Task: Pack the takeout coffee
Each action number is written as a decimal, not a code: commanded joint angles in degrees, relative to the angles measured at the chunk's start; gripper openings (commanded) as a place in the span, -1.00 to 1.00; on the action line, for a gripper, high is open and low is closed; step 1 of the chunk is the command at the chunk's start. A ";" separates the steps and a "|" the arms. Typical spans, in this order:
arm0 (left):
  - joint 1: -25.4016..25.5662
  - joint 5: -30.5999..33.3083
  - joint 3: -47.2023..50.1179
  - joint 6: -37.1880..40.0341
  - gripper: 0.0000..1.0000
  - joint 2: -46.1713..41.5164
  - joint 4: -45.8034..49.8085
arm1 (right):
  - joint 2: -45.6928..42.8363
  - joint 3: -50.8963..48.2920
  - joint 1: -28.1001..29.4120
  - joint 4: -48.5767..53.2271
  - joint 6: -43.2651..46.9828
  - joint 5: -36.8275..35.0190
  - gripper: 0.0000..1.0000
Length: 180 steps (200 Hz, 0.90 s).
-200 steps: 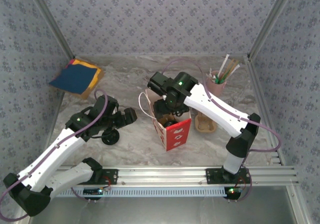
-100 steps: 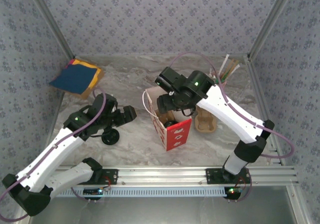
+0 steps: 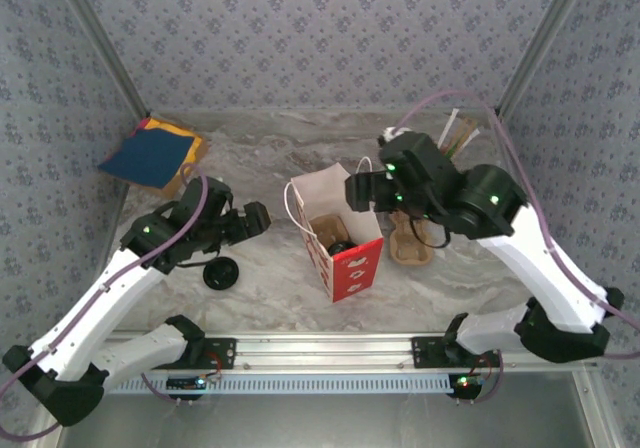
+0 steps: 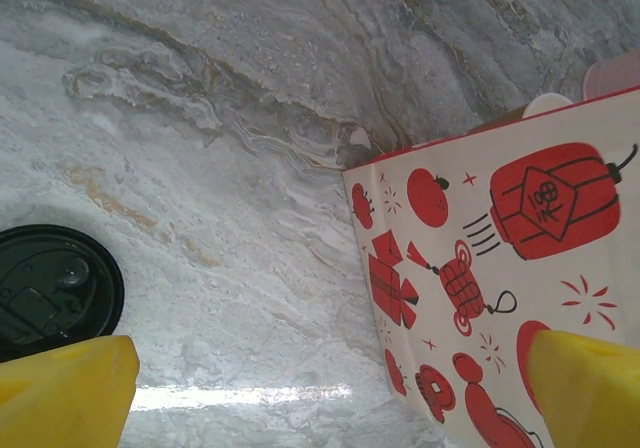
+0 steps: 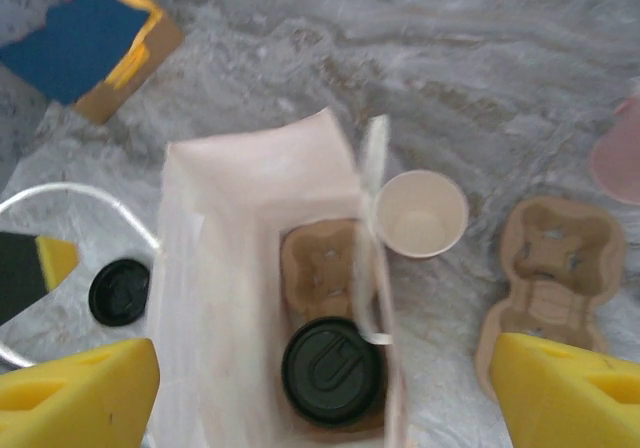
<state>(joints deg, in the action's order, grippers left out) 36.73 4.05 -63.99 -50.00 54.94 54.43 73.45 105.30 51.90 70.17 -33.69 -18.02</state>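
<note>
Marble tbl point(image 3: 262, 158), coffee point(image 5: 332, 368) in bag point(image 5: 222, 268)

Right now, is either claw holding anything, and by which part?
Nothing is held. Both claws are open and empty: the left claw beside the bag, the right claw above it, with the lidded cup inside.

Right end effector point(image 3: 360, 190) newly above bag point(image 3: 345, 260)
</note>
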 commanded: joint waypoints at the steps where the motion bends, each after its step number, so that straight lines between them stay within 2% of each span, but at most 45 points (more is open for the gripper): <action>1: -0.47 1.75 -4.15 2.30 1.00 0.92 2.63 | -4.33 -4.21 -4.17 -3.33 0.60 -2.46 0.85; 14: -0.47 1.83 -5.43 2.82 1.00 1.63 2.91 | -7.07 -7.16 -7.07 -4.48 0.07 -1.74 0.99; 40: -0.52 1.53 -8.09 3.70 1.00 3.29 3.26 | -11.25 -12.42 -14.08 -6.77 -0.05 1.50 1.00; 77: -0.58 2.60 -13.69 6.10 0.99 6.15 5.42 | -14.73 -18.79 -26.92 -8.94 -0.13 6.67 0.99; 125: -1.08 1.94 -23.45 11.44 1.00 10.09 6.69 | -13.89 -26.68 -43.72 -13.14 0.80 16.26 1.00; 152: -1.64 0.49 -28.78 14.46 0.99 12.29 6.07 | -12.32 -29.89 -48.02 -15.82 2.27 17.42 0.99; 180: -1.82 -1.27 -33.98 17.10 1.00 15.62 6.21 | -9.35 -29.21 -48.65 -16.83 4.38 14.75 0.97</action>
<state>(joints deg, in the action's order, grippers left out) 35.29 4.75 -93.56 -37.12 68.27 60.05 62.54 75.77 3.79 56.05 -32.12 -2.96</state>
